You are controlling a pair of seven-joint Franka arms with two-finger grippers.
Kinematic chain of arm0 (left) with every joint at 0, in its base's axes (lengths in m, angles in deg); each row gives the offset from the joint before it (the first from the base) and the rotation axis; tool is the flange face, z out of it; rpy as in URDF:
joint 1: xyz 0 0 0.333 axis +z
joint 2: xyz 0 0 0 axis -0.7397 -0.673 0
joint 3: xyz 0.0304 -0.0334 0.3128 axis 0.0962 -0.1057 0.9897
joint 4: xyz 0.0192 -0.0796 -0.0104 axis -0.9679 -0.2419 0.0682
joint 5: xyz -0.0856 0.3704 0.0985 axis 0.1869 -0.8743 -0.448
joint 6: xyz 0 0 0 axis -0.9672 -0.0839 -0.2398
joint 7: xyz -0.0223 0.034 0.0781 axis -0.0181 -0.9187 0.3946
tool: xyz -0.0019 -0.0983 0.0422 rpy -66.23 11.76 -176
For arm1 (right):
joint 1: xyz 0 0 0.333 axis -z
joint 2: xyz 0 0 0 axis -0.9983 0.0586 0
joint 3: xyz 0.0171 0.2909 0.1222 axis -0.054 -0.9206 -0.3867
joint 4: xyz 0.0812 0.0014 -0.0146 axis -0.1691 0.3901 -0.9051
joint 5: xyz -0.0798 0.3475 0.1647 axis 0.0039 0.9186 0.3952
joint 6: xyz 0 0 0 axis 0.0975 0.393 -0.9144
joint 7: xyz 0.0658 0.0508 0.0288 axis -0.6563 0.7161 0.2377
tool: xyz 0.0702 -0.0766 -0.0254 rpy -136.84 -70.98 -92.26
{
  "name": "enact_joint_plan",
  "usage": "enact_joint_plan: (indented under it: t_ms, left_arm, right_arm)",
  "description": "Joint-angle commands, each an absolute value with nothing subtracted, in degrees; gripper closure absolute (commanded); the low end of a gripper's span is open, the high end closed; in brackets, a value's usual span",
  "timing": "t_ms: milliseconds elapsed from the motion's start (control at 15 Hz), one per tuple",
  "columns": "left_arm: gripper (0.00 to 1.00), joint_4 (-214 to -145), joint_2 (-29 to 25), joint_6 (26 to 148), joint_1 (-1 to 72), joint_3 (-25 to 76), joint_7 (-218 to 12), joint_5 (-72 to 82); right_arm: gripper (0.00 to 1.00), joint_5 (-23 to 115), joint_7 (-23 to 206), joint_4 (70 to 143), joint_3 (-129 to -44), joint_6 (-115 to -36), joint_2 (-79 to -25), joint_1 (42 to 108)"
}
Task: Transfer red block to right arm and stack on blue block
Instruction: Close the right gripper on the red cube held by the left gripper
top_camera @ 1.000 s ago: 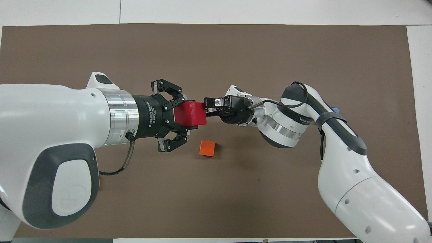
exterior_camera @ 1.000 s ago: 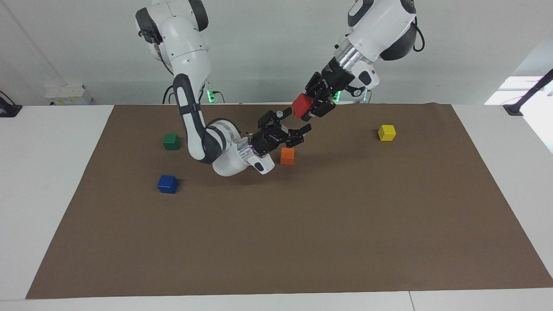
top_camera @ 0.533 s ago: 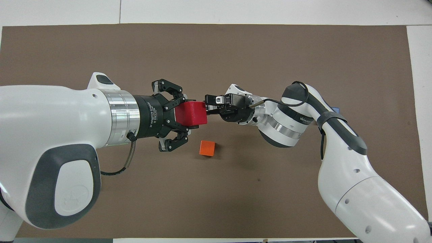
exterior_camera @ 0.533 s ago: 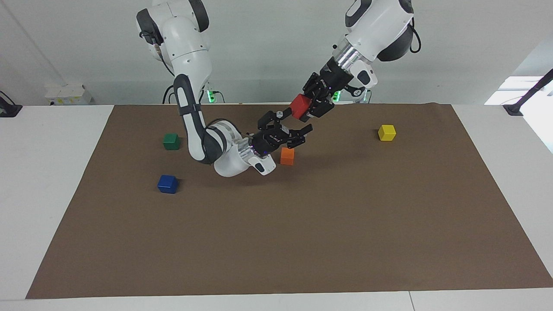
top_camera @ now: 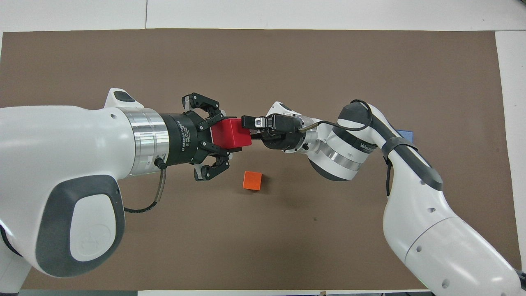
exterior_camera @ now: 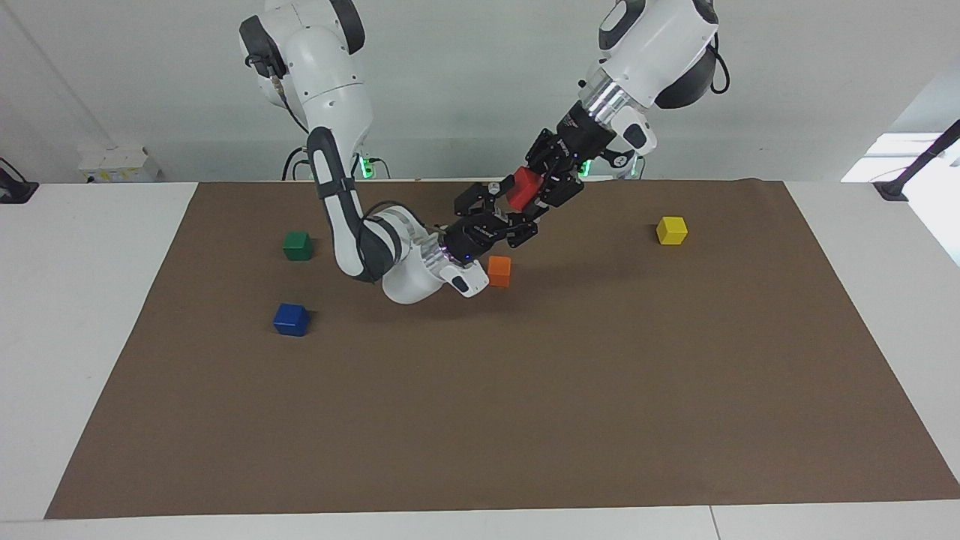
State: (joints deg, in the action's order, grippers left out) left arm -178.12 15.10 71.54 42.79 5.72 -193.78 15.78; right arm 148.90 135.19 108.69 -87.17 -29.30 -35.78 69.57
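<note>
The red block (exterior_camera: 523,187) is up in the air, held in my left gripper (exterior_camera: 534,192), which is shut on it over the middle of the mat. My right gripper (exterior_camera: 512,208) reaches up to it from below with its fingers open on either side of the block's free end. I cannot tell whether they touch it. In the overhead view the red block (top_camera: 230,133) sits between the left gripper (top_camera: 226,135) and the right gripper (top_camera: 248,130). The blue block (exterior_camera: 291,319) lies on the mat toward the right arm's end; only a sliver of the blue block (top_camera: 406,134) shows there.
An orange block (exterior_camera: 499,271) (top_camera: 252,180) lies on the brown mat (exterior_camera: 525,420) just below the two grippers. A green block (exterior_camera: 298,245) lies nearer to the robots than the blue one. A yellow block (exterior_camera: 671,230) lies toward the left arm's end.
My right gripper has risen and moved in until its open fingers flank the red block. My left gripper, still holding the block, has barely moved.
</note>
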Motion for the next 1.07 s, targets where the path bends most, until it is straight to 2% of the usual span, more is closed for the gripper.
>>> enact_joint_plan:
  t_ms: [0, 67, 133, 333, 800, 867, 933, 1000]
  left_arm:
    - [1.0, -180.1, 16.8, 73.1, 42.6, 5.6, -194.3, 17.7]
    - [1.0, -180.1, 16.8, 73.1, 42.5, 5.6, -194.4, 17.7]
    - [1.0, -180.1, 16.8, 73.1, 42.6, 5.6, -194.3, 17.7]
    - [1.0, -180.1, 16.8, 73.1, 42.6, 5.6, -194.4, 17.7]
    - [1.0, -180.1, 16.8, 73.0, 42.6, 5.6, -194.6, 17.6]
    - [0.95, -180.0, 16.7, 73.1, 42.6, 5.5, -194.5, 17.5]
    - [0.89, -180.0, 16.8, 73.1, 42.6, 5.2, -194.4, 17.5]
    - [0.53, -180.0, 16.7, 72.9, 42.6, 5.1, -194.7, 17.5]
  right_arm:
    - [0.2, 148.8, 136.1, 108.0, -87.2, -29.3, -34.9, 70.1]
    - [0.27, 148.2, 136.1, 108.1, -87.2, -29.2, -34.9, 70.3]
    - [0.4, 148.0, 136.2, 108.1, -87.1, -29.2, -34.9, 70.4]
    - [1.0, 147.9, 138.0, 108.1, -87.2, -29.3, -35.0, 70.1]
    - [1.0, 147.8, 137.9, 108.1, -87.1, -29.4, -35.3, 70.9]
    - [1.0, 147.9, 137.9, 108.0, -87.1, -29.4, -35.4, 70.9]
    - [1.0, 147.9, 137.7, 108.0, -87.1, -29.4, -35.6, 71.0]
    - [1.0, 147.9, 137.6, 108.0, -87.2, -29.4, -35.6, 71.3]
